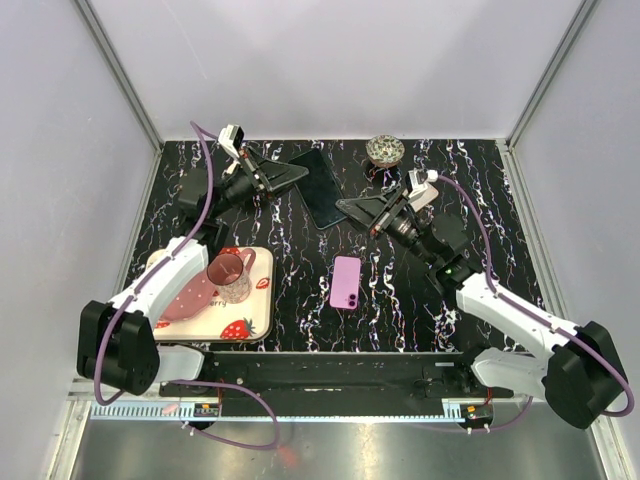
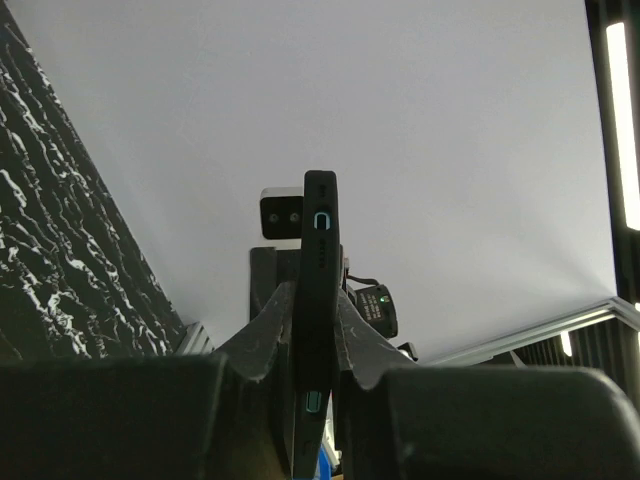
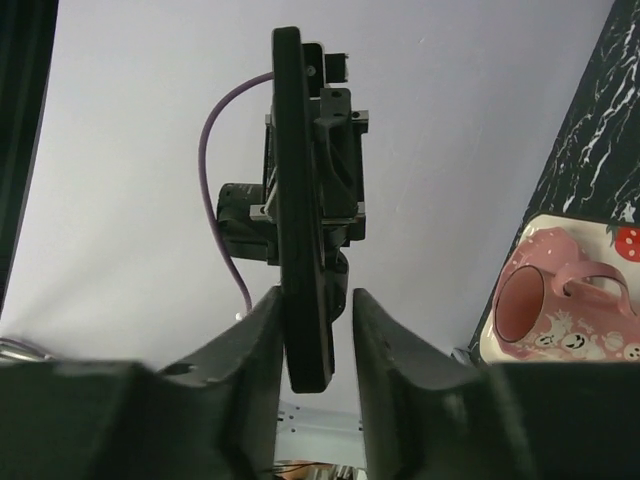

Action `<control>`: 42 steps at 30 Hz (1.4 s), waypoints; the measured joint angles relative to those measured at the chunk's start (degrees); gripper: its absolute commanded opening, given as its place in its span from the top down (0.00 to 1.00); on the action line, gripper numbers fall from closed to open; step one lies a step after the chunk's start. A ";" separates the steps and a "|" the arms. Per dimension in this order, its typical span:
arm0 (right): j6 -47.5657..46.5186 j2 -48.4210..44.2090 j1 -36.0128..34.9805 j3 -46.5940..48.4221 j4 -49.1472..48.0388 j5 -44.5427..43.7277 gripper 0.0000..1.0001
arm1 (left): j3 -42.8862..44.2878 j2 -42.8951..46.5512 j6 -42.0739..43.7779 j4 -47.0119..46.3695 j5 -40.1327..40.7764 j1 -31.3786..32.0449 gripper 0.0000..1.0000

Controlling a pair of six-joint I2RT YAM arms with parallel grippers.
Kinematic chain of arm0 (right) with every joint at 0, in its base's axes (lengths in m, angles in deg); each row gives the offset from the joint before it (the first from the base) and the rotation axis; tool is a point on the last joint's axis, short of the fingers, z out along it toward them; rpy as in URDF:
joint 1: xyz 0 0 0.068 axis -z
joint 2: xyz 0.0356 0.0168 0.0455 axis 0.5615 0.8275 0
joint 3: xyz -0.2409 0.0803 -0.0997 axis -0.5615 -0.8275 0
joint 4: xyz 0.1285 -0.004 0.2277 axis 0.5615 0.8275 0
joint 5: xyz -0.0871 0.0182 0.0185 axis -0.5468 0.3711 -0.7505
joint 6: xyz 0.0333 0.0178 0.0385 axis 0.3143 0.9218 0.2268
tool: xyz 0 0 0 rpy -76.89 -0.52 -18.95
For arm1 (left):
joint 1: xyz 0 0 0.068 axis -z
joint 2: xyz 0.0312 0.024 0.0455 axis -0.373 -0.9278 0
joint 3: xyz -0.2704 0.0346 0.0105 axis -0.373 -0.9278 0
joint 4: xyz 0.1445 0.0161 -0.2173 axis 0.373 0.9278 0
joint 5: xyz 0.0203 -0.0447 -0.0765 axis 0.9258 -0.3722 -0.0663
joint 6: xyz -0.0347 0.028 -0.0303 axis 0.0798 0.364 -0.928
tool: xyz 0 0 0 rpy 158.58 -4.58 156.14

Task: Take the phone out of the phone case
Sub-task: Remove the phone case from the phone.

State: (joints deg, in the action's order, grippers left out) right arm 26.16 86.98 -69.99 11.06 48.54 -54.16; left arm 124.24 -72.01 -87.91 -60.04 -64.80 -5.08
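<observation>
A black phone case (image 1: 320,188) hangs in the air over the far middle of the table, edge-on in both wrist views. My left gripper (image 1: 300,175) is shut on one end of it; in the left wrist view the case (image 2: 320,260), with teal buttons, is pinched between the two fingers around my left gripper (image 2: 318,295). My right gripper (image 1: 345,207) is open around the opposite end: in the right wrist view the case (image 3: 300,200) lies against the left finger, with a gap to the right finger at my right gripper (image 3: 315,292). A pink phone (image 1: 346,282) lies flat on the table.
A strawberry-print tray (image 1: 250,325) at the front left carries a pink mug (image 1: 228,275), also seen as the mug (image 3: 540,310) from the right wrist. A small patterned bowl (image 1: 384,150) stands at the back. White walls enclose the black marbled table (image 1: 300,290).
</observation>
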 measured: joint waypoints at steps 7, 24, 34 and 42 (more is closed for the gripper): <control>2.69 0.11 -0.09 -3.26 -6.21 -0.76 1.00 | 0.00 -1.07 0.24 0.87 -0.50 0.11 1.00; 12.72 6.47 -0.11 -7.02 -18.84 -1.75 0.77 | -0.04 -3.91 -0.20 -0.94 -1.77 -2.05 1.00; 15.08 8.87 -0.13 -8.15 -24.11 -1.81 1.00 | -0.44 -3.91 -0.55 -1.14 -2.03 -2.32 1.00; 27.96 19.93 -0.59 -6.80 -38.49 -3.10 1.00 | -0.76 -8.37 -5.18 -14.03 -3.54 -3.98 1.00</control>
State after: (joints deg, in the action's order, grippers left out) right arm 54.11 106.91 -70.58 4.27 10.05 -57.27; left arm 123.47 -80.38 -93.09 -74.07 -68.34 -9.06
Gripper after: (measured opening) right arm 0.241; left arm 0.148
